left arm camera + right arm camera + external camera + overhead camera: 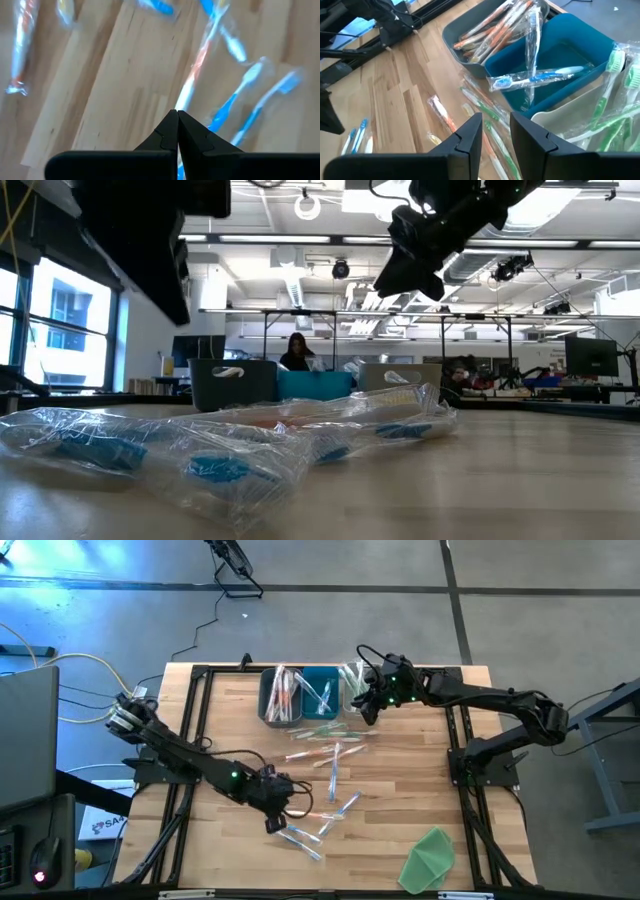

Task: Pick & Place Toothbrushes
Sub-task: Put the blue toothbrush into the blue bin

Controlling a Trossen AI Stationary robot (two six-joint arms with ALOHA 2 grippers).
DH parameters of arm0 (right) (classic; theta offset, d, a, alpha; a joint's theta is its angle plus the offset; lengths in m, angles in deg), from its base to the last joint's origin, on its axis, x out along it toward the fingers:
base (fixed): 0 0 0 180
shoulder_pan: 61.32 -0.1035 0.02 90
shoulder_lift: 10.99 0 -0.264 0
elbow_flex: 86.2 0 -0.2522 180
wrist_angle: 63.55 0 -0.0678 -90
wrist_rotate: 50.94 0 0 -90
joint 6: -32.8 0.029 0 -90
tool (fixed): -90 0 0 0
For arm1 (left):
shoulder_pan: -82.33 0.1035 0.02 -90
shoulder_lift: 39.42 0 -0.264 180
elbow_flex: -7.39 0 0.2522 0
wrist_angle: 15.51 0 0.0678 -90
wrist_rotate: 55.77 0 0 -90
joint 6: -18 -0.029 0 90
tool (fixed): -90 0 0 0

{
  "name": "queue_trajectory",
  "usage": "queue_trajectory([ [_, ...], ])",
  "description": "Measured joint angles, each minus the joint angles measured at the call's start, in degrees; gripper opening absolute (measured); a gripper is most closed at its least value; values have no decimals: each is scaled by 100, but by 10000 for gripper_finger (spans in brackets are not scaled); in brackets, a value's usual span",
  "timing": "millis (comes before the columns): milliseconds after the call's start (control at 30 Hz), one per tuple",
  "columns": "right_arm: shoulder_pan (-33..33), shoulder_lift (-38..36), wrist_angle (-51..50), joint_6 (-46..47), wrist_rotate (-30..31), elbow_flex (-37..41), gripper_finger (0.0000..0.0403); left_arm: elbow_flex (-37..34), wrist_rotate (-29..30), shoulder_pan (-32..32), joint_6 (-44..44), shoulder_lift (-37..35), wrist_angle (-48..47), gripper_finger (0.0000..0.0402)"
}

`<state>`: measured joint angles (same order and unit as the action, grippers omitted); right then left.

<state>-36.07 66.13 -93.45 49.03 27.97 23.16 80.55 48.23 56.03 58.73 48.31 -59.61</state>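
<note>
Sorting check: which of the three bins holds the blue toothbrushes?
The middle bin, the teal one, between the grey bin of orange brushes and the pale bin of green ones.

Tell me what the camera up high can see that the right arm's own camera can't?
Only the high view shows the green cloth, the left gripper shut over the blue toothbrushes, and the right gripper above the bins. Only the right wrist view shows the wrappers' detail, like the blue brush lying across the teal bin. Both show the grey bin, teal bin and white bin.
</note>
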Motion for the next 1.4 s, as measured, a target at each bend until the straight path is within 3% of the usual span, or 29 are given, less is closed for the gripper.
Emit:
queue_trajectory([
  [300,0,0,-33,-7,11,4,93,-2,-459,2,-182,676,23,0],
  [700,0,0,-60,-54,17,4,93,-4,-443,53,-209,785,227,0],
  [1067,-2,0,-66,-140,50,4,93,-4,-455,-259,-2264,785,1022,0],
  [1400,0,0,-64,-131,60,4,93,-4,-577,-295,-2397,785,985,14],
])
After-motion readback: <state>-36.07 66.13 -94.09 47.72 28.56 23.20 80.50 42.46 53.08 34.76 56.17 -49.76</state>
